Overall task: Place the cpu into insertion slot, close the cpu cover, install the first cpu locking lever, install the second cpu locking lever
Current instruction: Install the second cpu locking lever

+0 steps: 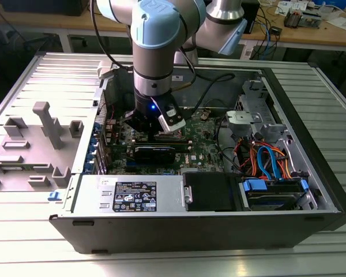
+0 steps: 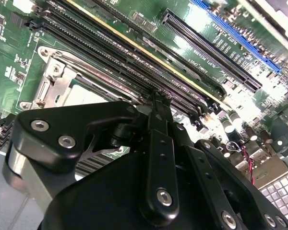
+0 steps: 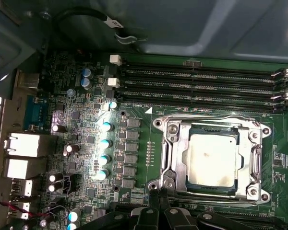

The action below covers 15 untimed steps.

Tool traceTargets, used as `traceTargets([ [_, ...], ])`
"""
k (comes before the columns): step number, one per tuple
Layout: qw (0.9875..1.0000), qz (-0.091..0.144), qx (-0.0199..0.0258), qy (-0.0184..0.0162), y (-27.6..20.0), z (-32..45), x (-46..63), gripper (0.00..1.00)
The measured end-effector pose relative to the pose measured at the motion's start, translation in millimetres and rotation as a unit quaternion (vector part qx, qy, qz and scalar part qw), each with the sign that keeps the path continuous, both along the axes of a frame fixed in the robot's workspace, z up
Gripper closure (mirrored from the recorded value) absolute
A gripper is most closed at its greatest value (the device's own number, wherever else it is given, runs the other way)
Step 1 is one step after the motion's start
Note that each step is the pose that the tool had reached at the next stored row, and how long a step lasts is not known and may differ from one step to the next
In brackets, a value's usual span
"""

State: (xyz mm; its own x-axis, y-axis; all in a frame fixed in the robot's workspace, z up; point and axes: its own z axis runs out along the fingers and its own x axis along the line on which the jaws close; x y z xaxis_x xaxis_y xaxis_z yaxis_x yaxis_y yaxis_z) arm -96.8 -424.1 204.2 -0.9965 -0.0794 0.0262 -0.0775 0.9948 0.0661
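In the first wrist view the cpu [image 3: 212, 160], a dull silver square, lies in the insertion slot [image 3: 159, 123]. The silver cpu cover [image 3: 175, 143] lies flat around it as a frame. My gripper [image 3: 156, 195] is just off one corner of the socket, fingers together and holding nothing. In the second wrist view the gripper [image 2: 158, 103] points down at the long black memory slots beside the socket, and its black body hides most of the cpu [image 2: 84, 93] and the cover [image 2: 55, 79]. In the exterior view the gripper [image 1: 155, 130] hangs low inside the open computer case.
Long memory slots [image 3: 201, 84] flank the socket. Capacitors [image 3: 105, 143] and rear ports [image 3: 24, 143] lie to one side. Black and blue expansion slots [image 2: 206, 52] run nearby. The power supply [image 1: 132, 196], a drive cage with cables [image 1: 265, 161] and a grey fixture tray [image 1: 40, 144] surround the work area.
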Motion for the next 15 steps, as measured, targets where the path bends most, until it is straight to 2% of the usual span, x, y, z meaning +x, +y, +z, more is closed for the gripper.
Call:
traceTargets([
  [9, 1.0000, 0.001, 0.0001, 0.0001, 0.7, 0.0, -1.2, 0.89],
  [15, 1.0000, 0.001, 0.0002, 0.0001, 2.8, -0.1, -1.9, 0.89],
])
